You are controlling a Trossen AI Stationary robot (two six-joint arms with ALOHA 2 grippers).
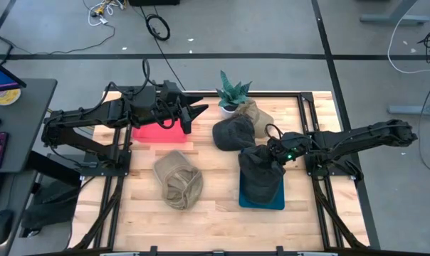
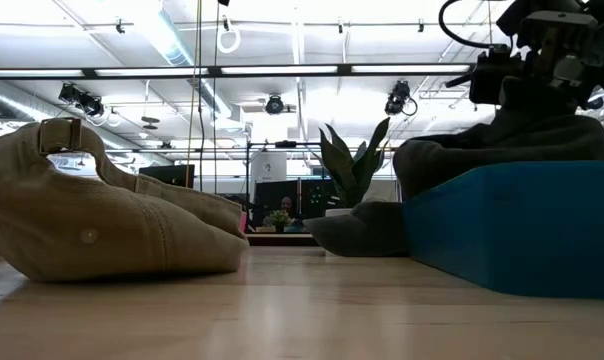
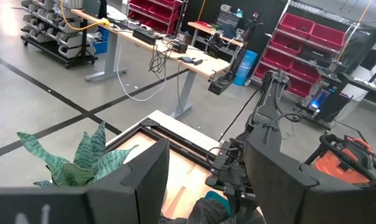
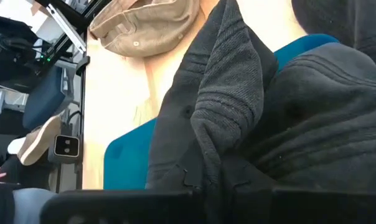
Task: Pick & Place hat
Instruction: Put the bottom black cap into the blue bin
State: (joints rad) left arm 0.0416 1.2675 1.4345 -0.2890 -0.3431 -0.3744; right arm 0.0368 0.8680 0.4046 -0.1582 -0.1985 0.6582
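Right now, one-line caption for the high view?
Right gripper lowers a dark hat onto the blue tray; left gripper waits above the red tray.

wooden table, tan hat, blue tray, plant

Grey concrete floor showing around table, dark tape lines crossing it. Loose cables lying at upper centre of high view. Desk corner sitting at left edge. Fluorescent ceiling lights glowing at upper left of low view. Red bin racks standing at upper right of left wrist view; workbench standing at upper centre.
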